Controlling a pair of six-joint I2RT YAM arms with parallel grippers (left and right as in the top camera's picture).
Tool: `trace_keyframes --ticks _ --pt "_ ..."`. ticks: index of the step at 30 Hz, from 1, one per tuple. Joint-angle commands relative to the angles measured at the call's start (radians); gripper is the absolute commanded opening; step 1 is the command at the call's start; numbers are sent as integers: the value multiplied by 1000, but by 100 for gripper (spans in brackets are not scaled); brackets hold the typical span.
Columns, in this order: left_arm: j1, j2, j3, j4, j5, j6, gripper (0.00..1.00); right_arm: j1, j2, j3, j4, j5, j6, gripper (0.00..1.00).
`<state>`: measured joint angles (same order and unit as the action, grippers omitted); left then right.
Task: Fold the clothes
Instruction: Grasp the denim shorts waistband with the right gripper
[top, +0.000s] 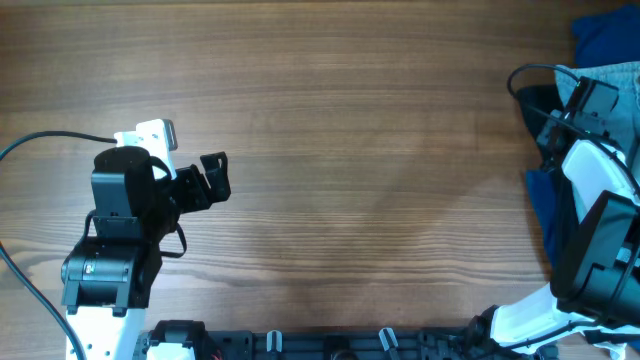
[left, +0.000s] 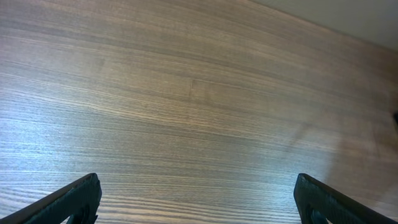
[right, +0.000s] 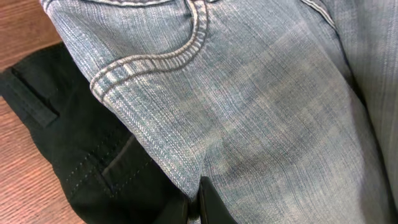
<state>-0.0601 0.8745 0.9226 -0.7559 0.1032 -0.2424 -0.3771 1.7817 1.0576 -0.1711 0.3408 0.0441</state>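
You've got the light blue faded denim shorts (right: 261, 93) far right, atop the black garment (right: 74, 143); right gripper (right: 204, 202) looks pinched on them, left gripper (top: 212, 178) spread wide and well apart

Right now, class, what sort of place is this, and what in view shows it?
Likely a robotics lab bench for garment-folding trials: a bare wood-grain table, the left gripper and right gripper on robot arms, and light blue denim shorts overlapping a black garment.
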Motion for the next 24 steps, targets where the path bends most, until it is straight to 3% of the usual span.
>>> trace_keyframes --ticks 1,3,17,24 --pt "-5 3 20 3 19 -5 100 3 -20 34 21 -54 7 6" --pt "-5 3 20 3 19 -5 100 3 -19 34 22 -54 7 16" --pt "-5 3 20 3 19 -5 100 3 30 34 29 -54 5 19" --pt "-5 3 20 3 19 -5 100 3 51 34 39 -113 -53 41"
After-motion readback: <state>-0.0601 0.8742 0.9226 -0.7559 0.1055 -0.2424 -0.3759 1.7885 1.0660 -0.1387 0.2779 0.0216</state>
